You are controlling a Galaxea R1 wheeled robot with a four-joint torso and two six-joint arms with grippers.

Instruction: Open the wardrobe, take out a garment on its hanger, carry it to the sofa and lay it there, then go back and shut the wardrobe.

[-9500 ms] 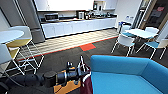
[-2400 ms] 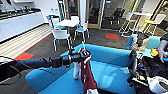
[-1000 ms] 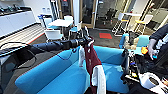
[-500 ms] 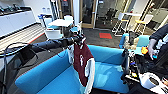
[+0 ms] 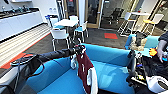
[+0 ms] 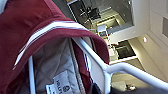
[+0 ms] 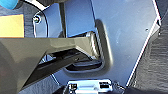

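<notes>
Carrying stage nearly done: left tool pinching the hanger, garment dangling above the sofa at six o'clock, not yet laid down. Wardrobe closing still ahead. Right tool's state: cannot tell.

light: bright, even indoor | head view: soft, edges bowed | left wrist: close blur, perhaps ceiling glare

a long white counter with cabinets runs along the left wall. white chairs ring a small white table on dark carpet. an orange floor patch lies before glass doors. a high table with stools stands far right.
</notes>
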